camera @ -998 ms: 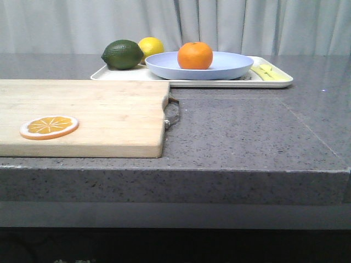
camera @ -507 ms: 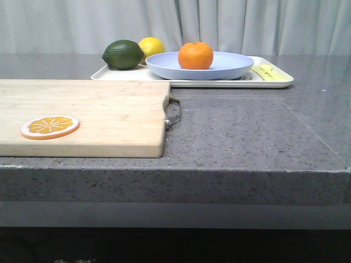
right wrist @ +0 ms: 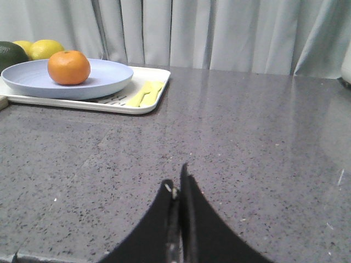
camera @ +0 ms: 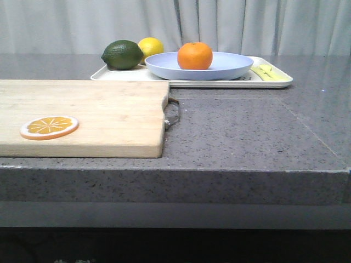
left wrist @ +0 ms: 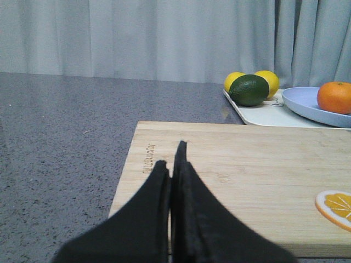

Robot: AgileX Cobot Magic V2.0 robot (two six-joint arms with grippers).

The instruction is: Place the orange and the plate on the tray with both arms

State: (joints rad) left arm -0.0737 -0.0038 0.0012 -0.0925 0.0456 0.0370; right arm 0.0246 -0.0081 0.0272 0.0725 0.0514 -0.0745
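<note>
The orange (camera: 194,55) sits in the plate (camera: 230,68), which rests on the tray (camera: 274,82) at twelve o'clock across the table, so the task looks done. The orange is probably firm, round and liable to roll, best pinched across its middle; the plate seems stiff and smooth, best taken at its rim. The front view shows neither arm. The wrist views show the left gripper (left wrist: 173,164) pressed together, empty, over the cutting board (left wrist: 263,164), and the right gripper (right wrist: 178,189) likewise closed and empty above bare table (right wrist: 263,137).
</note>
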